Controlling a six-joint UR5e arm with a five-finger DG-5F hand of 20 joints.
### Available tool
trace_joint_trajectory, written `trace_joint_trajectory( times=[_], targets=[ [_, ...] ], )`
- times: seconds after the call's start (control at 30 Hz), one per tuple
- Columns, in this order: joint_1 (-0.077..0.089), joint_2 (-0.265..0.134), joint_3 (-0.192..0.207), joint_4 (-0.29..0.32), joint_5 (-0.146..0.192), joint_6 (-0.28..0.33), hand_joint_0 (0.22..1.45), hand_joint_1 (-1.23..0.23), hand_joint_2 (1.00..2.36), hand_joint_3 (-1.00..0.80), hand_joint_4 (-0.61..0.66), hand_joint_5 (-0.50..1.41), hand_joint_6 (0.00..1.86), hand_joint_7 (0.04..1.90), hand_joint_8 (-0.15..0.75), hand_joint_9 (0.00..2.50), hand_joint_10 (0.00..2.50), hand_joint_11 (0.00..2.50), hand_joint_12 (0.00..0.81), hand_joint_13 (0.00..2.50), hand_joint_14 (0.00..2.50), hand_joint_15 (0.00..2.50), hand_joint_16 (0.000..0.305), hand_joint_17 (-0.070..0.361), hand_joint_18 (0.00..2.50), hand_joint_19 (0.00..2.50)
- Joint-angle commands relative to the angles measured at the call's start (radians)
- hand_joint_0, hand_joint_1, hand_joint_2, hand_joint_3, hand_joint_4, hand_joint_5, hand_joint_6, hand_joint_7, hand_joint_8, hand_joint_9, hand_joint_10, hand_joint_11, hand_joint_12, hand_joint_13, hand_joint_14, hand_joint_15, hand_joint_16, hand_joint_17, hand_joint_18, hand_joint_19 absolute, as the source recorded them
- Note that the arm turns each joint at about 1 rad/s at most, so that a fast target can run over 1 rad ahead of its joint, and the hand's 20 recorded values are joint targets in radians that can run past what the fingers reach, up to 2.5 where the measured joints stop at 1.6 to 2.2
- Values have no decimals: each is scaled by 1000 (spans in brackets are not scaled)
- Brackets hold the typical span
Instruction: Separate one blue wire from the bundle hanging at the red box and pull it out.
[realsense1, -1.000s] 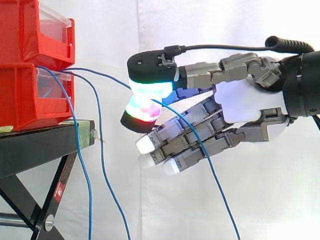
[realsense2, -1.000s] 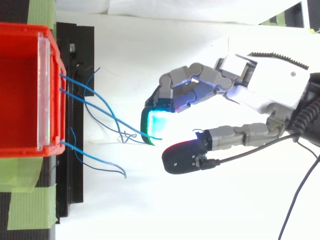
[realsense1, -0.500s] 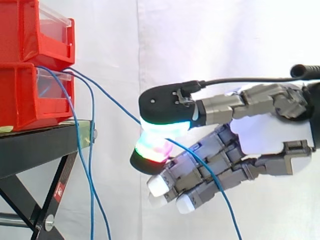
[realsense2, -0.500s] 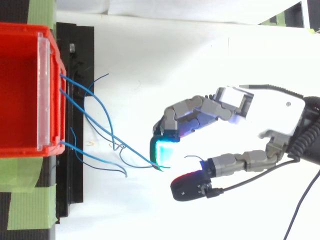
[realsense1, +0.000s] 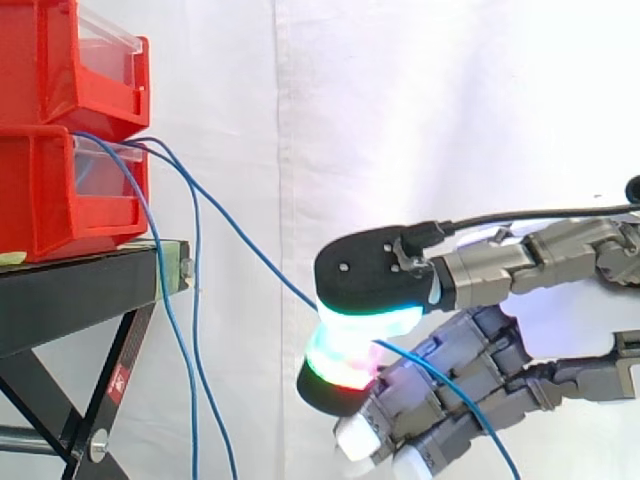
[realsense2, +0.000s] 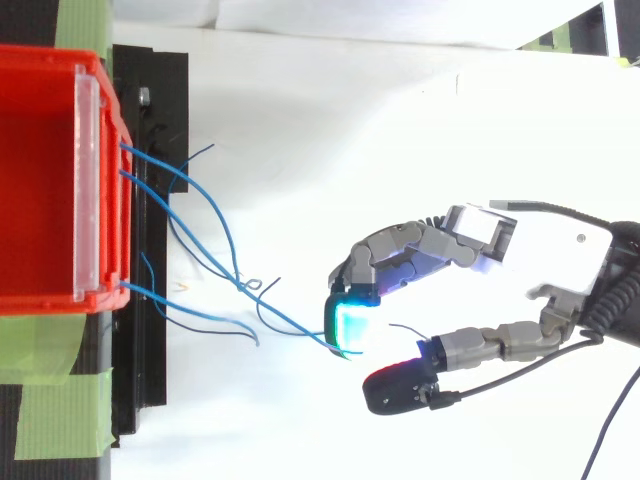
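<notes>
Wire (realsense1: 252, 253) runs nearly straight from red box (realsense1: 60, 190) down-right to hand (realsense2: 560, 250), pinched between thumb and fingertip.
Step, as judged: wire separated, pull-out under way.
Next: draw hand right, grip firm, until box end slips free.
Side view: rest of bundle (realsense1: 195, 300) hangs slack.
Top view: wire crosses the others; snag risk.

The blue wire (realsense1: 258, 255) runs off the bottom edge.
</notes>
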Motion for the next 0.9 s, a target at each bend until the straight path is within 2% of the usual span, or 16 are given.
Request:
trace_joint_trajectory(
  times=[0.0,0.27,0.87],
  targets=[
    [3,0,-1,-20,-1,14,585,-773,1022,15,68,-146,826,1290,316,788,17,709,351,399,17,466,52,116,311,629],
    [3,0,0,38,-4,8,586,-773,1022,16,73,-147,826,1295,316,791,17,712,346,391,18,458,52,117,308,628],
    [3,0,0,40,-4,8,586,-773,1022,18,72,-147,827,1297,319,801,19,732,358,397,17,460,53,120,279,595]
  ],
)
